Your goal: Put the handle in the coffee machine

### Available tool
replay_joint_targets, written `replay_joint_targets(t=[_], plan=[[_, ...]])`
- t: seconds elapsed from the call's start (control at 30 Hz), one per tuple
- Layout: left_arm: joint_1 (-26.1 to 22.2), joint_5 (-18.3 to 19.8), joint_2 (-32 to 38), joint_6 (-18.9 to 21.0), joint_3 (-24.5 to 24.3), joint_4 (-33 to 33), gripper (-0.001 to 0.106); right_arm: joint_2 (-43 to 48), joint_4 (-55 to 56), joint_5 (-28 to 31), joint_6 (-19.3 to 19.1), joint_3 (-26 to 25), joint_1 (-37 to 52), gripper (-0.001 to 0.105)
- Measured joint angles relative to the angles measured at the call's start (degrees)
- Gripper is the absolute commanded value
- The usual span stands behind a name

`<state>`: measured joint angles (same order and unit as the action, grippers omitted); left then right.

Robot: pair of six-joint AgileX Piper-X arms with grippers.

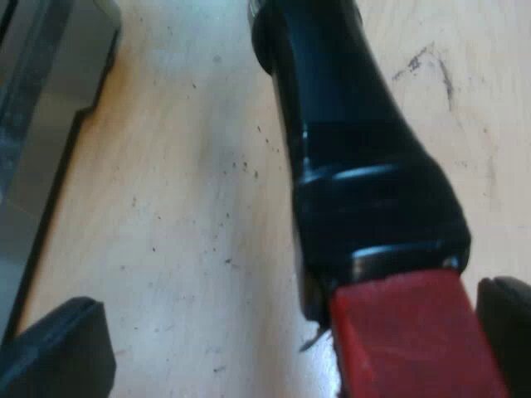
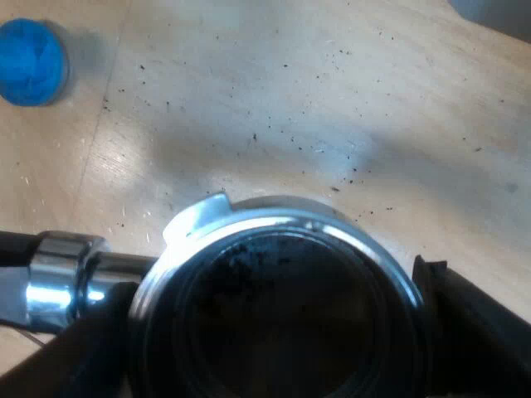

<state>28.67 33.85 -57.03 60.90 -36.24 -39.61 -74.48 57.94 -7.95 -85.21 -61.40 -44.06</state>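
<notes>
Left fingers: set wide, holding nothing. The dark handle of the metal holder passes between them, its red end nearest my wrist. One finger stands just beside the red end, with a thin gap showing. The other finger is well apart from the handle, with bare worktop between. I observe no contact on either side.

Right fingers: closed on the metal holder at its round head, one finger against each side of the rim. The head opens toward my wrist, and its bowl is dark inside with coffee residue. A flat ear juts from the rim on the side away from my wrist. The bright neck runs sideways out of the head.

Location of the holder: in my right fingers, over the light wooden worktop. I cannot tell whether it rests on the surface or is held clear of it.

Surroundings: dark specks lie scattered on the worktop around the holder. A small round blue object sits on the worktop well apart from the holder's head. A grey metal body with a dark lower edge stands on the worktop, well apart from the handle. I cannot tell what it is.
</notes>
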Motion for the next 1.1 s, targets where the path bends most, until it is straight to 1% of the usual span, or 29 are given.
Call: replay_joint_targets(t=[0.2,0.7,0.93,1.1], plan=[[0.0,0.0,0.0,0.0,0.0,0.7,0.079,0.0,0.0,0.0,0.4,0.0,0.0,0.0],[0.0,0.0,0.5,0.0,0.0,0.7,0.079,0.0,0.0,0.7,0.4,0.0,0.0,0.0],[0.0,0.0,0.5,0.0,-0.8,0.7,0.071,0.0,0.0,0.7,0.4,0.0,0.0,0.0],[0.0,0.0,0.5,0.0,-0.8,0.5,0.071,0.0,0.0,0.8,0.4,0.0,0.0,0.0]])
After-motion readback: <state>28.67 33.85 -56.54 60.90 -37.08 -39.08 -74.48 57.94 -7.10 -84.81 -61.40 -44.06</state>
